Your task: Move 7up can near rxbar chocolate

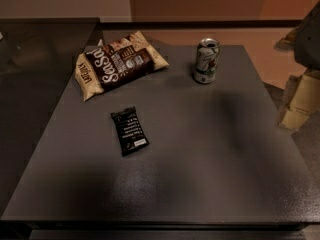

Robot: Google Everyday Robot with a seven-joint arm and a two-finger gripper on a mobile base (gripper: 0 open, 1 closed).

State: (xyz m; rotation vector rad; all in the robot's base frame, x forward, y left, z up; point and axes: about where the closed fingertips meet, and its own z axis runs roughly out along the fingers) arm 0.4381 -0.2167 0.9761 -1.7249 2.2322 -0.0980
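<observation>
7up can (206,60): upright on the dark grey surface (200,174), upper right of the frame, near the far edge. Rxbar chocolate (129,131): flat, left of centre, well apart from the can. Chip bag (117,64): flat, upper left. Hand (299,100): at the right edge of the frame, beyond the surface, apart from the can; how far open, cannot tell.

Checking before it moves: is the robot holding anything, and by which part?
Nothing is held. The can stands free on the table, and the gripper is in view at the right edge.
</observation>
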